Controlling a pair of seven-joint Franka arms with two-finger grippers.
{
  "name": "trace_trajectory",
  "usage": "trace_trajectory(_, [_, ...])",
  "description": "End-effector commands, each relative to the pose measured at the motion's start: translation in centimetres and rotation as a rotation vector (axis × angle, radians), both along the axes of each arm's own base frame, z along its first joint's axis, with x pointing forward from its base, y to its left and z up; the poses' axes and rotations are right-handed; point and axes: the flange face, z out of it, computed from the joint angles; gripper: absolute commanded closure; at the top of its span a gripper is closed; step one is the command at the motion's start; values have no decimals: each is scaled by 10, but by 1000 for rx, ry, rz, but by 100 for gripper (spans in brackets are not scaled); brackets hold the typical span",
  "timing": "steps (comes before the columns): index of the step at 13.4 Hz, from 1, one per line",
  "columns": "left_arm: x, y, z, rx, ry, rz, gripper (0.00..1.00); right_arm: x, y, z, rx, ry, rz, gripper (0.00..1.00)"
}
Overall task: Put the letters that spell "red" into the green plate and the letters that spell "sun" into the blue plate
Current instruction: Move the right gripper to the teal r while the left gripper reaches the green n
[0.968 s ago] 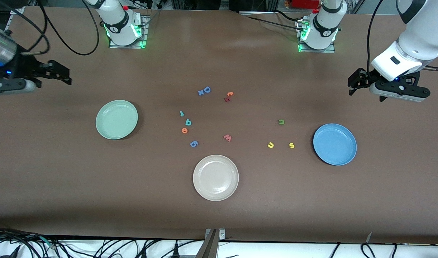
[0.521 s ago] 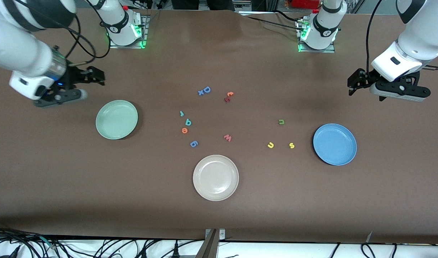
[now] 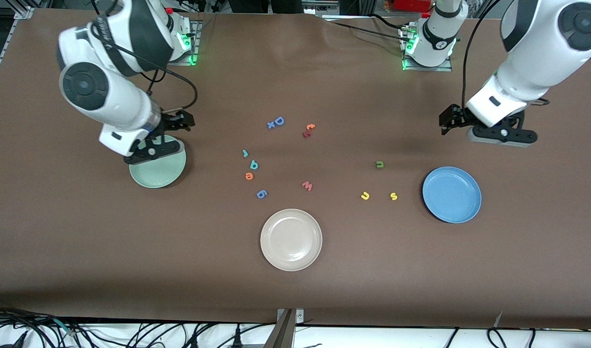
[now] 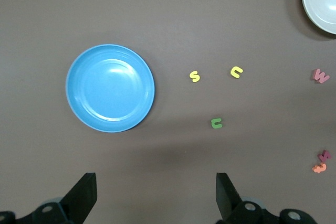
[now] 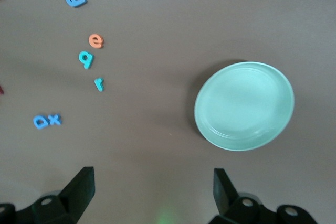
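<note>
Your right end effector (image 3: 179,121) hangs spread over the green plate (image 3: 160,174)'s rim; your left end effector (image 3: 450,121) is spread above the worktop (image 3: 82,241) near the blue plate (image 3: 451,195); r (image 3: 245,153), d (image 3: 253,165), e (image 3: 249,176) lie between plates; s (image 3: 393,196), u (image 3: 365,195), n (image 3: 379,165) beside blue.

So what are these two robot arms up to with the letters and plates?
They are sorting foam letters into plates, and nothing is placed yet. The right claw hangs open over the green plate, the left claw open above the table by the blue plate. The r, d and e, and the s, u and n, lie on the table.
</note>
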Motion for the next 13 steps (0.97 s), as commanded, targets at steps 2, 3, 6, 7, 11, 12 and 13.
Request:
trace_trajectory(2, [18, -18, -48, -39, 56, 88, 0, -5, 40, -55, -2, -34, -55, 0])
trace_trajectory(3, [20, -34, -68, -42, 86, 108, 0, -8, 53, -72, -4, -39, -57, 0])
trace_trajectory(6, [27, -66, -122, -56, 112, 187, 0, -23, 67, -117, 3, -67, -63, 0])
trace_trajectory(7, [25, -71, -138, -61, 115, 182, 1, -33, 70, -138, 13, -90, -61, 0])
trace_trajectory(11, [22, -73, -197, -94, 88, 197, 4, -63, 81, -213, 53, -172, -88, 0])
trace_trajectory(12, [22, -74, -205, -99, 102, 211, 6, -67, 92, -226, 56, -178, -84, 0])
trace_trajectory(13, [21, -75, -212, -122, 124, 250, 6, -70, 95, -235, 57, -180, -84, 0])
